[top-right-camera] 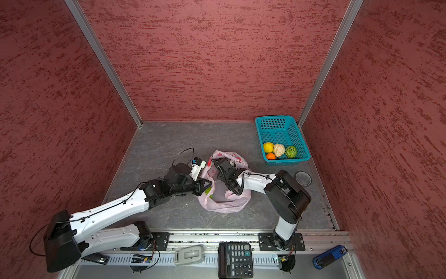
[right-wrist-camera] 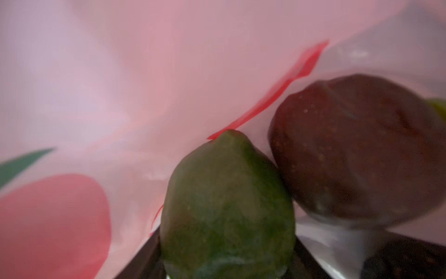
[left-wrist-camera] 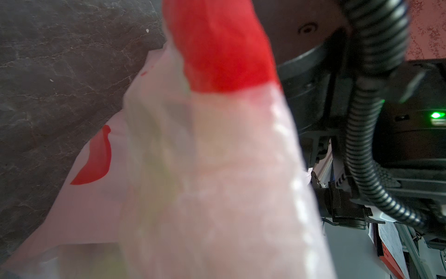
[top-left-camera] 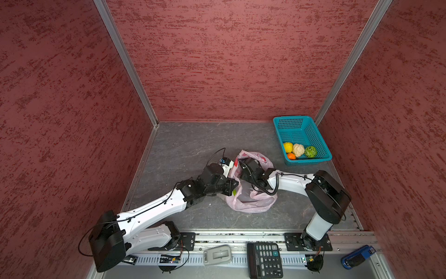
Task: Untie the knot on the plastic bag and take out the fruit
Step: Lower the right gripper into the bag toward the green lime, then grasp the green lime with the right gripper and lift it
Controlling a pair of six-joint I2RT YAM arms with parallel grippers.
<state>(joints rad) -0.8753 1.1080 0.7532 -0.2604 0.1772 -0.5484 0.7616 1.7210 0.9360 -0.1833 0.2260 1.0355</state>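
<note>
Pink bag (top-left-camera: 251, 200) lies crumpled with its mouth open on the grey tabletop (top-left-camera: 183, 145), between the left hand (top-left-camera: 234, 186) and the right hand (top-left-camera: 245, 164). The left hand is at the bag rim on its own side, fully closed, pinching the film. The left wrist view is filled with taut pink plastic and red print, and no fingers show there. The right hand sits inside the bag mouth from the opposite side, tips hidden by plastic in both top views. In the right wrist view, a dark green fruit (right-wrist-camera: 226, 205) sits right at the hand between the dark fingers (right-wrist-camera: 142, 256), touching a dark brown fruit (right-wrist-camera: 357, 149) just beside it, both inside the bag. The jaws stand part open around the green one; can't tell if they clamp it. A teal basket (top-left-camera: 298, 130) is well beyond the right hand, apart from the bag. It holds four fruit: yellow (top-left-camera: 288, 147), cream (top-left-camera: 298, 149), netted green (top-left-camera: 310, 151), orange (top-left-camera: 291, 156), bunched at the end nearer that hand.
</note>
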